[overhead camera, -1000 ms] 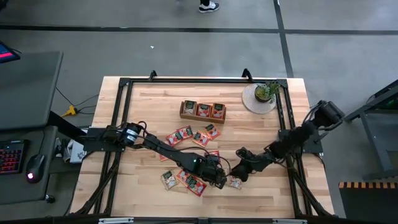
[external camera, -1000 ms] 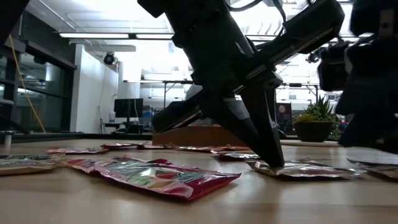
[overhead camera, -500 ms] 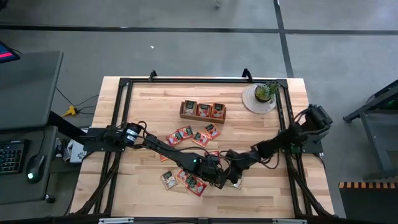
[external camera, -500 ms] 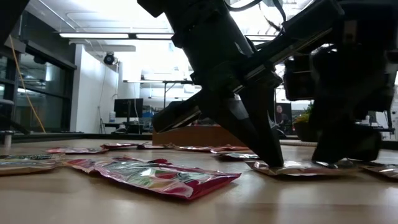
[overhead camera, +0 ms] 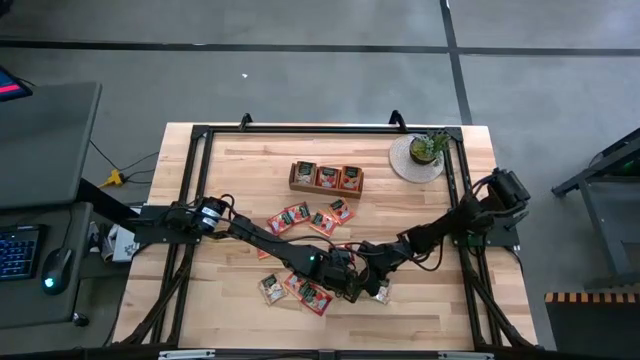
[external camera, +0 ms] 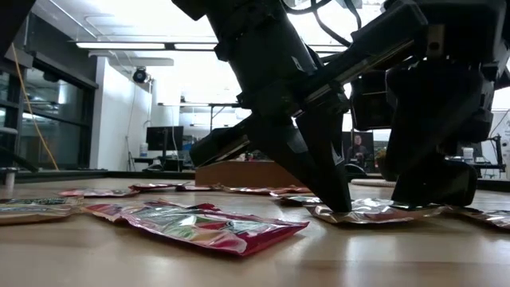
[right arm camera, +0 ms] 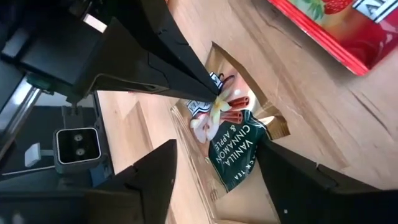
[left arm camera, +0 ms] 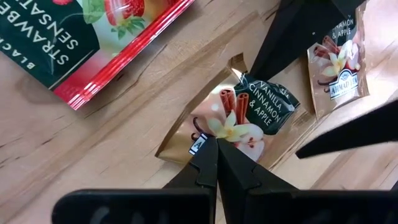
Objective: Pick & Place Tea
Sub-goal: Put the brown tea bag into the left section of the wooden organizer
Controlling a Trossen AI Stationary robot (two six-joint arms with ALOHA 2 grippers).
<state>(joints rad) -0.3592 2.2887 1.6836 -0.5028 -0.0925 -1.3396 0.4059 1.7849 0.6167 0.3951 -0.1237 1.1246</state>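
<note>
The left gripper [overhead camera: 352, 290] sits low at the table's [overhead camera: 250, 160] near edge in the high view, about six o'clock from the wooden tray [overhead camera: 326, 178], and the right gripper [overhead camera: 368, 277] meets it there from the three o'clock side. Red-orange tea sachets [overhead camera: 298, 215] lie scattered between the tray and the grippers, more at nine o'clock of the left gripper. A potted plant [overhead camera: 428, 148] stands at the far right corner.

In the low view, the left gripper [external camera: 339, 203] comes down with its tip on a gold-foil sachet [external camera: 370, 212] lying flat on the table [external camera: 255, 263]. The right gripper's dark bulk stands just at three o'clock of it, over the same sachet. A red sachet [external camera: 211, 226] lies nearer the camera.

The left wrist view shows the left gripper [left arm camera: 216, 152] with fingers pressed together, their tips on the face of a vanilla, cinnamon and apple sachet [left arm camera: 239, 124]. A strawberry sachet [left arm camera: 93, 37] lies near, apart from it.

The right wrist view shows the right gripper [right arm camera: 214, 155] with fingers spread wide, one on each side of that same sachet [right arm camera: 230, 146], not clamped on it.
</note>
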